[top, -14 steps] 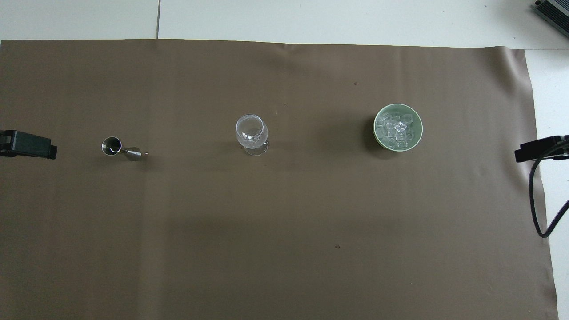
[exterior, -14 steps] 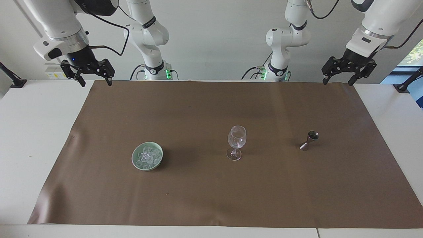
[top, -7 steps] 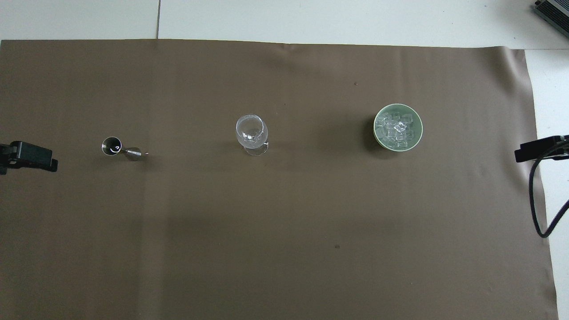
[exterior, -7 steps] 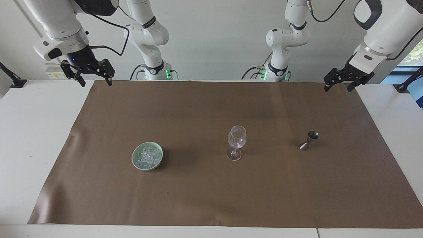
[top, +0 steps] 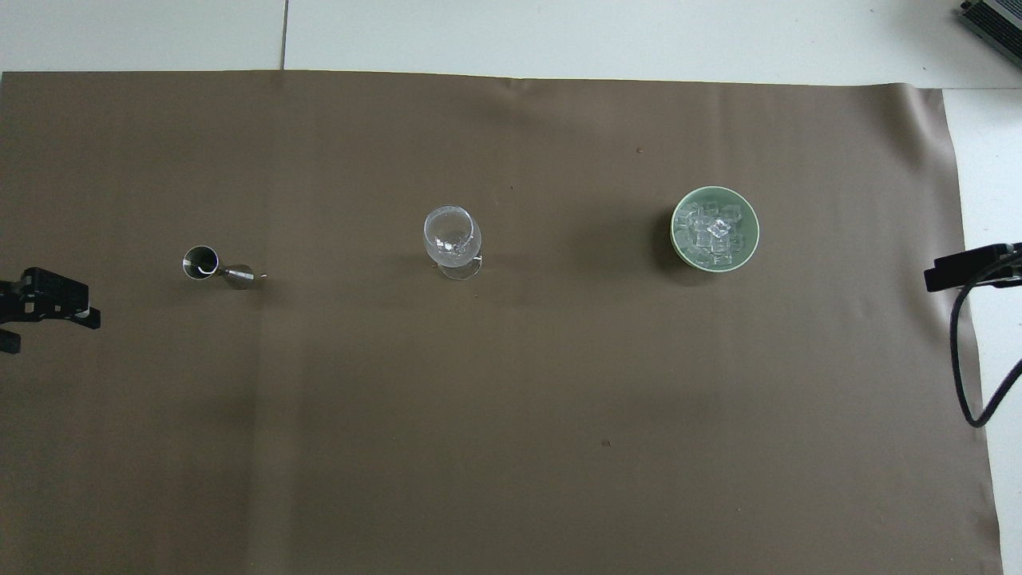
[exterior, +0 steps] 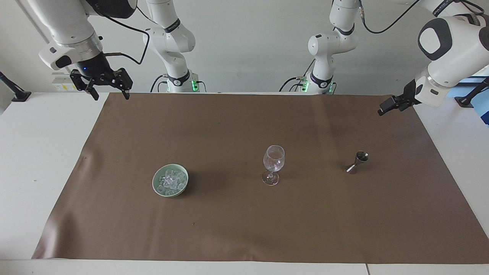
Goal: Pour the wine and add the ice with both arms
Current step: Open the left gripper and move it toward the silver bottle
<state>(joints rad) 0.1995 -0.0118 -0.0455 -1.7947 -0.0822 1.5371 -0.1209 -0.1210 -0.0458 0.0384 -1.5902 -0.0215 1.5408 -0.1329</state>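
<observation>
A clear stemmed wine glass (exterior: 274,162) (top: 453,238) stands upright mid-mat. Toward the right arm's end sits a pale green bowl (exterior: 157,186) (top: 675,239) heaped with ice (exterior: 170,179) (top: 713,228). A small steel jigger (exterior: 357,162) (top: 209,266) stands toward the left arm's end; its inside looks dark and I cannot make out any wine. My right gripper (exterior: 110,94) hangs open and empty over the mat's corner by its base. My left gripper (exterior: 390,106) (top: 48,299), turned sideways, is open and empty over the mat's edge, apart from the jigger.
A brown mat (exterior: 244,229) covers most of the white table (exterior: 34,152). The two arm bases (exterior: 179,82) stand at the table's edge. A black cable (top: 962,359) hangs by the right gripper's finger (top: 958,271). A black clamp (exterior: 468,100) sits at the table's end.
The left arm has swung lower and turned its gripper sideways, shifting it out over the mat's edge. The right arm, glass, bowl and jigger have not moved.
</observation>
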